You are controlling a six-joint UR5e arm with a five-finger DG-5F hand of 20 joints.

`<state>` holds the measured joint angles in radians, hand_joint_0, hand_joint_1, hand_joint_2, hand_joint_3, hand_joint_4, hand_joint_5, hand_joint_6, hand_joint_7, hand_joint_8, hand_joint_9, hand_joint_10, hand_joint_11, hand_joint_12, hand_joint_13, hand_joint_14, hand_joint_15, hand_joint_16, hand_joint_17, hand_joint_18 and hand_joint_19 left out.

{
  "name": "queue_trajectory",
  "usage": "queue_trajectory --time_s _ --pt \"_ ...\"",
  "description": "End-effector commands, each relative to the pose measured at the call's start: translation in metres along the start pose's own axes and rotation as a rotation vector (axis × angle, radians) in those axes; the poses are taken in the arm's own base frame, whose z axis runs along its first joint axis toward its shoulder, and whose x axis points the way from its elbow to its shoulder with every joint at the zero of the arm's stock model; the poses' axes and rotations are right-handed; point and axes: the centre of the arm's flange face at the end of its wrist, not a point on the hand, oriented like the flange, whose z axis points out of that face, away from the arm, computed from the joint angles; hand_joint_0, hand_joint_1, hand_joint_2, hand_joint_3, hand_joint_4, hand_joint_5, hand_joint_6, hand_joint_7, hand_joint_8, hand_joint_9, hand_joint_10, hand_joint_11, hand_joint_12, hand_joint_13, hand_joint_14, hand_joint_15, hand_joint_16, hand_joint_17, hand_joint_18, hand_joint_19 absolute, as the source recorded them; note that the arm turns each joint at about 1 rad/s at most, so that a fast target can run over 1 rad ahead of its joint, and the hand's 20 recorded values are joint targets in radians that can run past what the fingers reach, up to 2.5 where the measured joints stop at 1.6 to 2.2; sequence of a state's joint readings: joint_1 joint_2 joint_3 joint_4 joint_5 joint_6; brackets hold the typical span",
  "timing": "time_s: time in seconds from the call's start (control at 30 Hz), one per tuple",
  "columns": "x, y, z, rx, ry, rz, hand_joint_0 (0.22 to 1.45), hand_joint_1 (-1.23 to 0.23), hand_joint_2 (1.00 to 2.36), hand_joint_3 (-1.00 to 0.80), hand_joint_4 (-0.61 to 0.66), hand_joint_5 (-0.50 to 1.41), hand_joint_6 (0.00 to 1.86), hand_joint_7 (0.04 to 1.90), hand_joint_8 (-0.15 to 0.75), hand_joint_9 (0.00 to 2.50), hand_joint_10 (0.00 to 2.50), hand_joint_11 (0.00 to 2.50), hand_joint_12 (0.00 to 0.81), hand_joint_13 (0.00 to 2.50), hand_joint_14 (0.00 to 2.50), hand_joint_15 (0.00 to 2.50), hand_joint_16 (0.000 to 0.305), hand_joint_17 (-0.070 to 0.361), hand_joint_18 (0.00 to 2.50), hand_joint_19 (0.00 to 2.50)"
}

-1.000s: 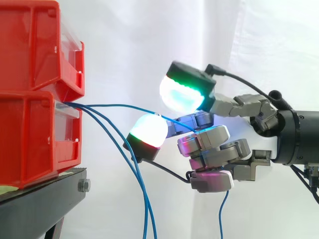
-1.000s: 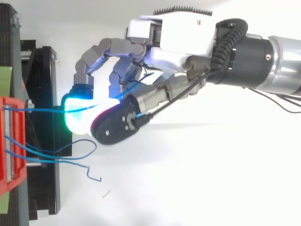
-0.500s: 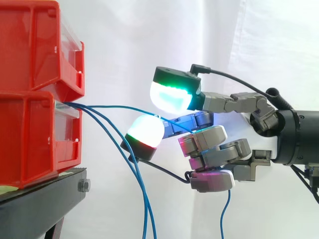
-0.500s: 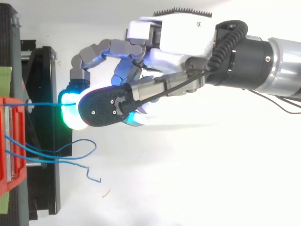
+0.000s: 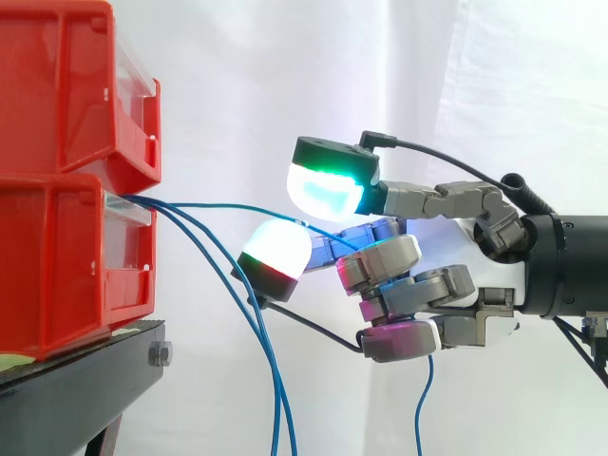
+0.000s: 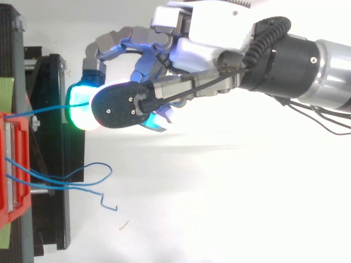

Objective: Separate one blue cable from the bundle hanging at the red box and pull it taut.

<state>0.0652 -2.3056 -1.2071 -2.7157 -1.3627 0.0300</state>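
Blue against the white curtain (image 5: 285, 76), one cable (image 5: 218, 204) leaves the front of the lower red bin (image 5: 57, 256) and runs almost level, with a slight bow, to the hand (image 5: 408, 285). We see it pass over the white-glowing fingertip (image 5: 277, 249), under the green-glowing pad (image 5: 328, 185), and on into the curled fingers; its tail hangs beneath the hand. So the hand is closed around this cable, with a gap between the two glowing pads in the side view. The loose cables (image 5: 276, 399) droop from the same bin and fall steeply past the black stand (image 5: 85, 380), apart from the hand. From above, we see the held cable (image 6: 44, 109) reach from the bin to the green glow.
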Motion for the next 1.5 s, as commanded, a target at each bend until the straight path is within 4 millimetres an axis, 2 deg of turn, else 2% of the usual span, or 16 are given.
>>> queue_trajectory --time_s 0.0,0.13,0.17,0.2,0.33,1.23,1.47 --pt "0.0 -0.0003 -0.0003 0.002 -0.004 -0.003 0.63 -0.58 1.02 -0.25 0.2 -0.13 0.67 1.04 0.33 1.15 0.48 1.34 0.351 1.28 1.73 1.14 0.048 0.108 1.29 1.13" --pt "0.0008 -0.0011 -0.001 0.01 -0.005 -0.006 0.63 -0.61 1.02 -0.17 0.2 -0.13 0.7 0.99 0.364 1.14 0.63 1.27 0.383 1.31 1.75 1.11 0.054 0.121 1.34 1.09" --pt "0.0008 -0.0012 -0.0012 0.011 -0.005 -0.006 0.63 -0.66 1.01 -0.12 0.23 -0.14 0.73 0.95 0.384 1.11 0.78 1.18 0.398 1.33 1.77 1.07 0.059 0.132 1.39 1.05" --pt "0.0008 -0.0011 -0.001 0.01 -0.005 -0.006 0.64 -0.72 1.01 -0.07 0.25 -0.17 0.83 0.83 0.396 1.1 0.87 1.13 0.403 1.33 1.79 1.05 0.06 0.135 1.41 1.03" --pt "0.001 -0.0012 -0.0012 0.011 -0.003 -0.006 0.64 -0.73 1.01 -0.04 0.24 -0.18 0.86 0.78 0.405 1.07 0.96 1.09 0.419 1.33 1.81 1.04 0.061 0.138 1.41 1.03" --pt "0.002 -0.0048 -0.0035 0.025 0.002 -0.003 0.65 -0.81 1.0 -0.04 0.23 -0.19 0.93 0.77 0.415 1.01 1.08 1.06 0.422 1.3 1.78 1.05 0.061 0.136 1.39 1.01" --pt "0.0072 -0.003 -0.0094 0.069 0.066 -0.034 0.66 -0.82 1.01 -0.05 0.22 -0.19 0.94 0.79 0.406 1.0 1.08 1.08 0.413 1.29 1.75 1.1 0.059 0.132 1.37 1.03"
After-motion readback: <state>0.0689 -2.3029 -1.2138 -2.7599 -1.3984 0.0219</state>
